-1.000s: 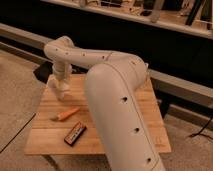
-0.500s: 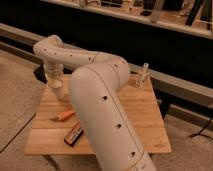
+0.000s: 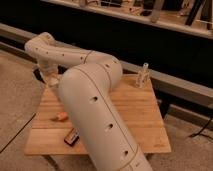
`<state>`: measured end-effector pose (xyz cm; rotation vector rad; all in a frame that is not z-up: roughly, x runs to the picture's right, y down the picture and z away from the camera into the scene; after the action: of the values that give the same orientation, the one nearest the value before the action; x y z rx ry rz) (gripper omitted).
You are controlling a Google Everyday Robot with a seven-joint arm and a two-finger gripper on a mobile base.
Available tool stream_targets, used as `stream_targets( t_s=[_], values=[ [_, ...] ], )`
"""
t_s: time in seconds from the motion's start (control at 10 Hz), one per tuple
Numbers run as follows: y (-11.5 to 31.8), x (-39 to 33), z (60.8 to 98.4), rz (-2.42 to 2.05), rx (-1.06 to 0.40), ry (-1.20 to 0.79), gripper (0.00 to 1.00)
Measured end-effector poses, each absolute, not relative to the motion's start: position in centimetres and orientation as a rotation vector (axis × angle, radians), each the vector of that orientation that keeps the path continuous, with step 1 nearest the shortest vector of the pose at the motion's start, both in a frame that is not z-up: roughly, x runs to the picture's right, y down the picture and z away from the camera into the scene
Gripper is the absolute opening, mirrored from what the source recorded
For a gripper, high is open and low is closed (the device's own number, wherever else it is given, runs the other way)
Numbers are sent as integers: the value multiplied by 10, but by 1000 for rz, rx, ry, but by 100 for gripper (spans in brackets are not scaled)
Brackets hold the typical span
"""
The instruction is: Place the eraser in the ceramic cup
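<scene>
Neither the eraser nor the ceramic cup shows; judge them hidden at or under the gripper [image 3: 50,76], whose grip I cannot tell. Centre it over the cup's mouth, then release low. The dark bar [image 3: 71,137] lies well nearer you than the gripper, so ignore it.

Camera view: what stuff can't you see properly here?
- Eraser and ceramic cup: neither can be made out; the big white arm may cover them.
- End effector: at the wooden table's far left corner, too blurry to read.
- Dark bar: partly hidden behind the arm.
- Small bottle: too small to identify.
</scene>
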<state>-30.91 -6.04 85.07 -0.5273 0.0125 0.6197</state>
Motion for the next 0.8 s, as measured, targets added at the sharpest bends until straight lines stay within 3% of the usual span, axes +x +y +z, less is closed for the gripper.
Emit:
stream_targets(
  t_s=[0.6, 0.8],
  values=[
    [-66, -300, 879, 637, -495, 3, 0],
    [-63, -296, 884, 640, -496, 7, 7]
  ],
)
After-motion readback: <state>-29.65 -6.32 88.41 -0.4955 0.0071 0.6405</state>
